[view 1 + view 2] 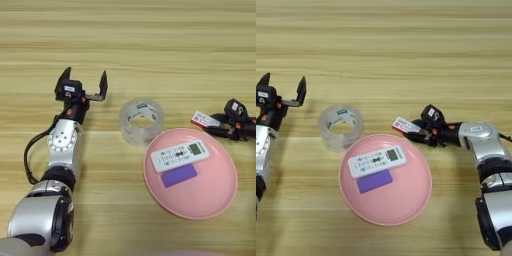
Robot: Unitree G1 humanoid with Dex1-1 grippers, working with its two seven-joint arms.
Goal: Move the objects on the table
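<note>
Light plank table point(150, 40), pink plate point(406, 200), tape roll point(142, 121)

Pink plate point(210, 195), white remote point(180, 155), purple card point(179, 175), white-and-red box point(205, 119), clear tape roll point(141, 121).

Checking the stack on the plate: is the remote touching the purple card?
Touching. Right eye view shows the remote overlapping the card's top edge, no gap.

Soft, even light is falling on the worktop point(150, 40); shadows are lying faint, and fine detail is blurring slightly.
</note>
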